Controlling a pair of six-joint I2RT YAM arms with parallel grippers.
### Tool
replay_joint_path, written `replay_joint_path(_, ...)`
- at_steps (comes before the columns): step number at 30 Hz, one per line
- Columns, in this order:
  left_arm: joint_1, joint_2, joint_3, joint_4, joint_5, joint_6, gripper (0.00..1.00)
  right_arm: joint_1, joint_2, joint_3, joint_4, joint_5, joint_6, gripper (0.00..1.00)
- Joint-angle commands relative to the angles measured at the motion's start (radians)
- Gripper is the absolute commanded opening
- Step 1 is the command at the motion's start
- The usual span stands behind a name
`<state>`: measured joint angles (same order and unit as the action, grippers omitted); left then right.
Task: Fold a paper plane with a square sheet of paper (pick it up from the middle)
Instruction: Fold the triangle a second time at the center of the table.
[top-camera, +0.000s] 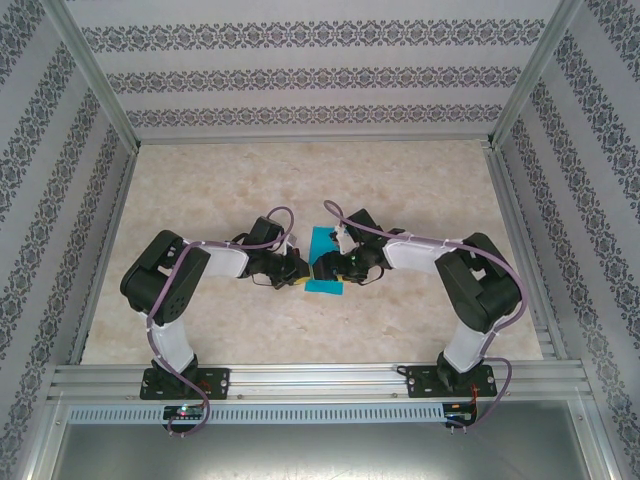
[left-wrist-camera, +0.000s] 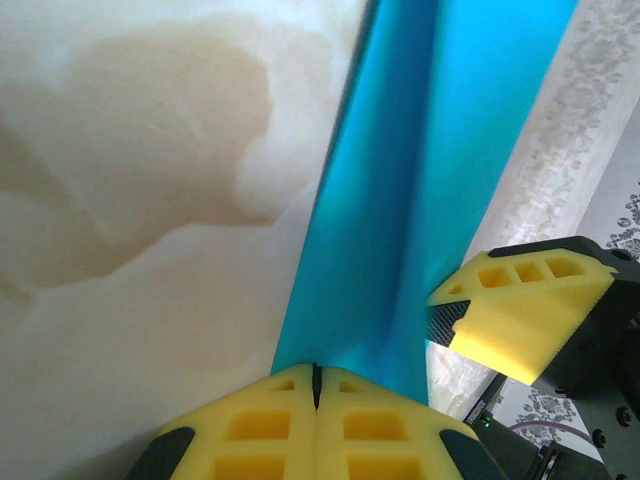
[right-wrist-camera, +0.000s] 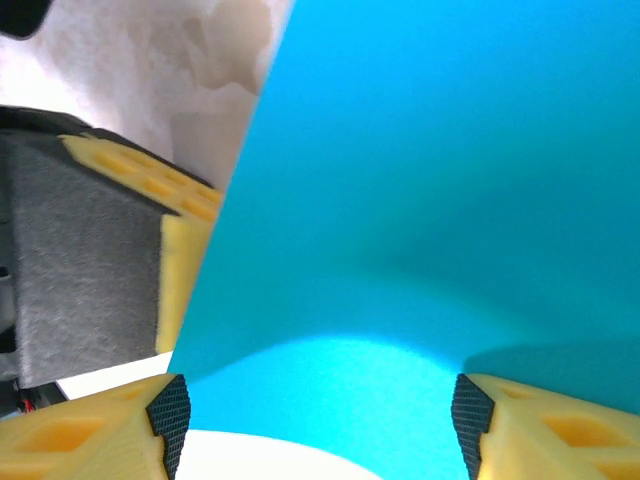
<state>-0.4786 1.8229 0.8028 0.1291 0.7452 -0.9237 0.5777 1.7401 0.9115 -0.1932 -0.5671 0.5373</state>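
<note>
Overhead, the square sheet of paper (top-camera: 321, 241) sits mid-way across the marbled table (top-camera: 400, 190). Wrist cameras add detail: left gripper (left-wrist-camera: 316, 378) clamped on its edge, right gripper (right-wrist-camera: 318, 420) spread wide around the bowed sheet.

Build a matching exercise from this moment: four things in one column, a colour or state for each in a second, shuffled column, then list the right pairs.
Column one
1. left gripper
2. right gripper
3. square sheet of paper
4. table

Column two
A. beige and marbled
B. jaws standing apart
C. teal-blue, lifted and bowed
D. jaws shut on the paper's edge

Pairs: 1-D, 2-B, 3-C, 4-A
</note>
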Motion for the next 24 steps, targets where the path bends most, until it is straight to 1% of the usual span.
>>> replay_joint_path(1, -0.014, 0.039, -0.019, -0.007, -0.019, 0.027, 0.0, -0.015, -0.061, -0.004, 0.043, -0.013, 0.027, 0.73)
replay_joint_path(3, -0.014, 0.042, -0.022, -0.005, -0.017, 0.032, 0.0, -0.018, -0.082, 0.0, 0.039, 0.019, 0.037, 0.72)
replay_joint_path(5, -0.014, 0.042, -0.023, -0.005, -0.019, 0.038, 0.0, -0.022, -0.094, -0.004, 0.025, 0.068, 0.045, 0.69)
replay_joint_path(9, -0.014, 0.042, -0.019, -0.003, -0.012, 0.043, 0.0, -0.022, -0.096, -0.007, -0.03, 0.179, 0.046, 0.53)
replay_joint_path(12, -0.013, 0.042, -0.015, 0.0, -0.006, 0.045, 0.0, -0.022, -0.067, 0.002, -0.043, 0.188, 0.047, 0.42)
replay_joint_path(15, -0.014, 0.034, -0.015, 0.017, 0.001, 0.04, 0.0, -0.02, -0.019, 0.02, -0.048, 0.167, 0.046, 0.34)
replay_joint_path(19, -0.015, 0.023, -0.014, 0.035, 0.008, 0.039, 0.0, -0.015, 0.024, 0.035, -0.044, 0.168, 0.051, 0.29)
replay_joint_path(24, -0.021, 0.004, -0.008, 0.046, 0.035, 0.039, 0.0, -0.015, 0.06, 0.039, -0.061, 0.189, 0.051, 0.27)
